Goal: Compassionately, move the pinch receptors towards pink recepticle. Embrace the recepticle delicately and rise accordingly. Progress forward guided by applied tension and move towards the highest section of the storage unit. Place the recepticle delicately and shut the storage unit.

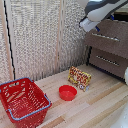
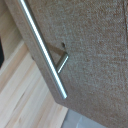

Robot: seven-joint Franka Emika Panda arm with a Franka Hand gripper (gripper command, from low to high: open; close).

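Exterior view: the claw (image 1: pixel 89 23) hangs at the upper front of the storage unit (image 1: pixel 111 47); whether its fingers are spread or pressed together cannot be told. The pink recepticle is not visible in either view, so its place and orientation are unknown. Well below the claw, on the table (image 1: pixel 95 105), lie a red bowl (image 1: pixel 67 92), snack bag (image 1: pixel 80 77) and red basket (image 1: pixel 22 102). Wrist view: a silver handle (image 2: pixel 42 50) runs diagonally, its long axis along the drawer front. Risk, as judged: the claw may strike that handle if it advances misaligned.

Open tabletop (image 1: pixel 100 102) lies between the bowl (image 1: pixel 67 92), snack bag (image 1: pixel 80 78) and basket (image 1: pixel 22 102), while the cabinet (image 1: pixel 107 47) blocks the exterior view's right
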